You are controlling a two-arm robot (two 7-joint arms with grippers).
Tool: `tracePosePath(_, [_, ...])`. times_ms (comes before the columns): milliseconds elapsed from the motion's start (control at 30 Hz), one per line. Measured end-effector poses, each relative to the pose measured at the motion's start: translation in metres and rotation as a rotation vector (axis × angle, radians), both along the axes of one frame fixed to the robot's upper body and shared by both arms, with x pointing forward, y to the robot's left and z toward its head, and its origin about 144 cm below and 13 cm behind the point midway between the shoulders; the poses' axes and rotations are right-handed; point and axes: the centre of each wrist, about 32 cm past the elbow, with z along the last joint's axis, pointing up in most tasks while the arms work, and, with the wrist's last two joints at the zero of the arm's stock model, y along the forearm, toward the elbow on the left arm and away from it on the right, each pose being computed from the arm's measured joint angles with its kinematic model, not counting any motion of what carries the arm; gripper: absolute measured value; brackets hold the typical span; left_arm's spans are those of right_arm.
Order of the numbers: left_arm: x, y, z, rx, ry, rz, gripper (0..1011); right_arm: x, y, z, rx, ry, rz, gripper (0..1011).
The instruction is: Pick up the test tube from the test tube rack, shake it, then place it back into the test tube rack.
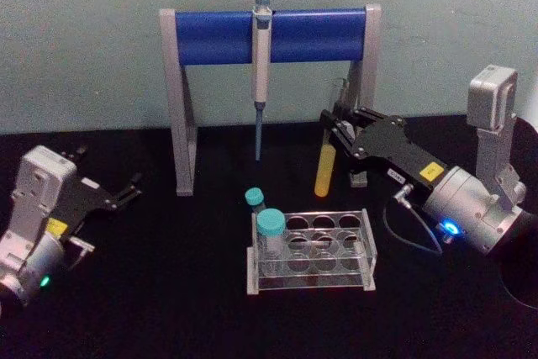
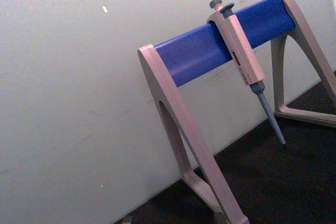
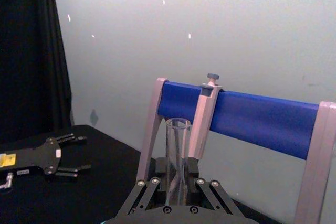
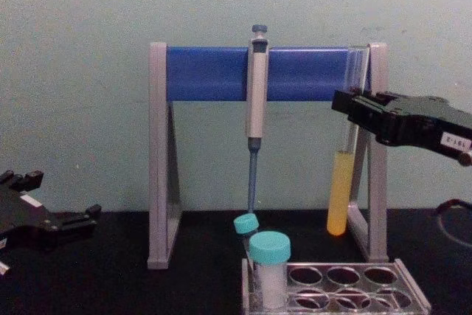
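While the right gripper (image 1: 334,126) pinches the test tube (image 1: 324,172) by its upper part, it hangs upright above the worktop (image 1: 168,308), yellow end down | test tube rack (image 1: 307,285) sits lower, nearer the front edge, so I reckon the way home is toward that edge and down | left gripper (image 1: 126,191) idle by the left edge, fingers spread, empty

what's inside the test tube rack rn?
Test tube rack holds a large teal-capped tube at its left end; a smaller teal-capped tube leans behind, its seating covered. Other visible holes look empty. The test tube is out, held by the right gripper.
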Motion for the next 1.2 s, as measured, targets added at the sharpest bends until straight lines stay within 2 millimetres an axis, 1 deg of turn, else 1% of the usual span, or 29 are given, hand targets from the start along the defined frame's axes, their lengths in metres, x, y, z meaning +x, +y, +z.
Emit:
tracePosePath(933, [0.0, 0.0, 0.0, 0.0, 0.0, 0.0, 1001, 0.0, -0.004, -0.001, 0.009, 0.007, 0.014, 229])
tracePosePath(1200, [0.0, 0.0, 0.0, 0.0, 0.0, 0.0, 1001, -0.005, -0.011, 0.0, 0.011, 0.003, 0.083, 228])
